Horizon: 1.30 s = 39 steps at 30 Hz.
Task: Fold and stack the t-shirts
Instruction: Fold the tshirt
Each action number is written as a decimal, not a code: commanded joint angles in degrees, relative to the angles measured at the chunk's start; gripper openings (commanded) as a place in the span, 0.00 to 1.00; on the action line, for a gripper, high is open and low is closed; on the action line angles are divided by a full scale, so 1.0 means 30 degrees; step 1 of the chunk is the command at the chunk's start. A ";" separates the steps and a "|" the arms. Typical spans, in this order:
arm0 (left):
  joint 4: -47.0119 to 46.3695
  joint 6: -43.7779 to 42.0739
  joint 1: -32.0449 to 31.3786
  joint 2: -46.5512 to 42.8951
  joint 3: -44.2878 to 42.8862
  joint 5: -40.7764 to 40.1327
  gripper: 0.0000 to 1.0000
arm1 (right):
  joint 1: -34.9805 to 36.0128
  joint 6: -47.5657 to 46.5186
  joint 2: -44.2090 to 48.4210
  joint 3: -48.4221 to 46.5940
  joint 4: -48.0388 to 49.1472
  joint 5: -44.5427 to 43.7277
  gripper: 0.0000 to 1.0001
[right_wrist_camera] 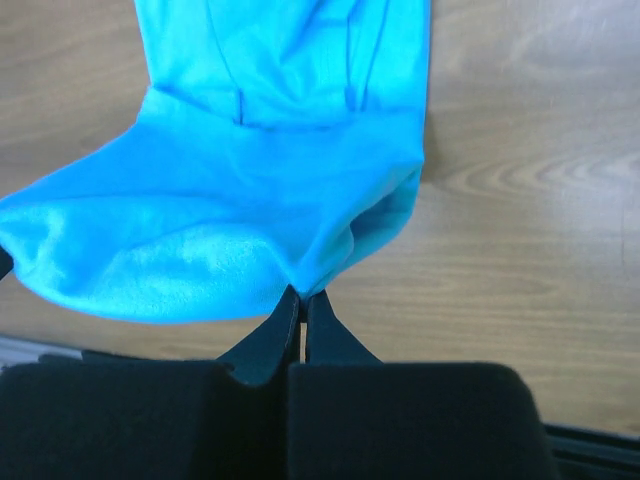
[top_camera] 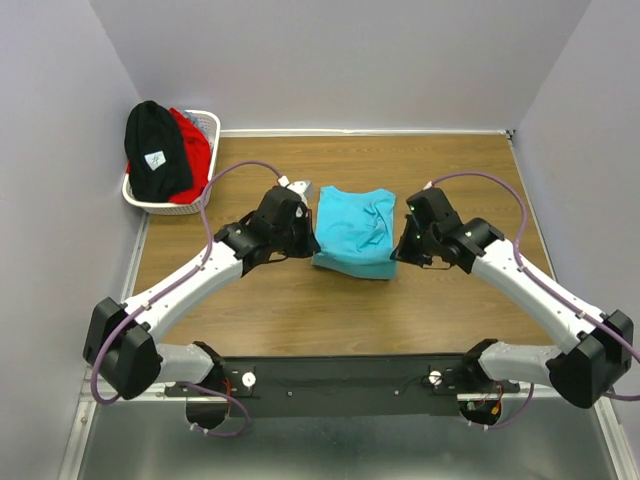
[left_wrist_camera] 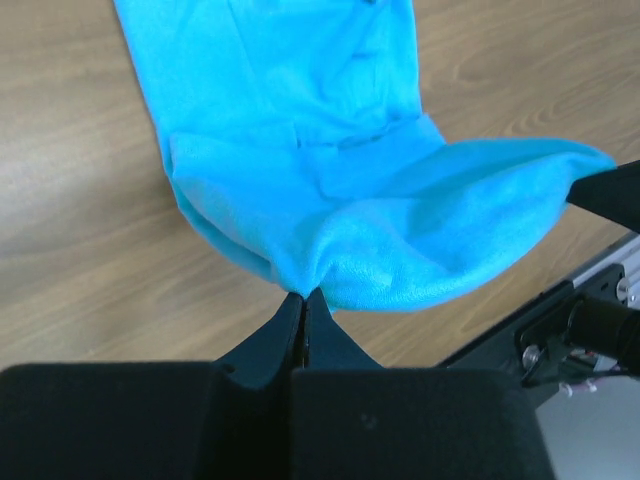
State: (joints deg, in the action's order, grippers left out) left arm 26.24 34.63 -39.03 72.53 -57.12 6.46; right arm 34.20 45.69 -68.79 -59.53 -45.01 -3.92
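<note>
A turquoise t-shirt (top_camera: 354, 232) lies part-folded in the middle of the table, its near edge lifted. My left gripper (top_camera: 312, 248) is shut on that edge's left corner; in the left wrist view its tips (left_wrist_camera: 303, 296) pinch the turquoise t-shirt (left_wrist_camera: 330, 190). At the right corner my right gripper (top_camera: 396, 255) is shut on the same hem, and the right wrist view shows its tips (right_wrist_camera: 303, 292) biting the turquoise t-shirt (right_wrist_camera: 230, 210). The cloth sags between the two grips. A black t-shirt (top_camera: 156, 150) with a small white label and a red t-shirt (top_camera: 192, 146) lie in the basket.
The white lattice basket (top_camera: 205, 122) stands at the far left corner of the wooden table (top_camera: 280, 310). Grey walls close in on the back and both sides. The arm bases sit on a black rail (top_camera: 340, 378) at the near edge.
</note>
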 commanded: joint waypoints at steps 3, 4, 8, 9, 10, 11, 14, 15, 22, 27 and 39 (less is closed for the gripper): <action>-0.0191 -0.1202 0.1200 0.1573 -0.2341 0.0248 0.00 | -0.0089 -0.0962 -0.1764 -0.2067 0.1117 -0.2469 0.01; -0.0192 -0.1231 0.1347 0.1778 -0.2346 0.0307 0.00 | -0.0206 -0.0963 -0.1998 -0.2072 0.1118 -0.2471 0.01; -0.0513 -0.1319 0.1991 0.2656 -0.3952 0.0483 0.00 | -0.1140 -0.1576 -0.2819 -0.3211 0.1673 -0.2589 0.00; -0.0572 -0.1348 0.2167 0.2891 -0.4218 0.0513 0.00 | -0.1405 -0.1694 -0.3023 -0.3330 0.1762 -0.2415 0.00; -0.0689 -0.1349 0.2256 0.3357 -0.4424 0.0629 0.00 | -0.1669 -0.1840 -0.3402 -0.3476 0.1908 -0.2239 0.00; -0.0864 -0.1349 0.2518 0.3652 -0.4687 0.0717 0.00 | -0.1933 -0.2161 -0.3725 -0.3623 0.2170 -0.2063 0.00; -0.1506 -0.1232 0.3016 0.5579 -0.6031 0.1215 0.00 | -0.3510 -0.2718 -0.5101 -0.4500 0.2901 -0.1332 0.00; -0.1713 -0.1261 0.3192 0.5588 -0.6385 0.1245 0.00 | -0.3837 -0.2808 -0.5512 -0.4503 0.3137 -0.1184 0.00; -0.3767 -0.1231 0.4862 1.4248 -1.2589 0.2619 0.02 | -0.6796 -0.3948 -1.2683 -0.9524 0.5365 0.0630 0.08; -0.3705 -0.1731 0.5624 1.9090 -1.9153 0.3264 0.69 | -0.7531 -0.4567 -1.7641 -1.3634 0.5395 0.1893 0.62; -0.5552 -0.0383 0.6095 1.5375 -1.3399 0.1862 0.52 | -0.7007 -0.4742 -1.5889 -1.1597 0.5483 0.0346 0.73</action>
State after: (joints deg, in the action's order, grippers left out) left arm 12.08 32.16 -19.92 123.52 -102.32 14.31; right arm 11.70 32.05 -121.95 -98.59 -28.38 0.64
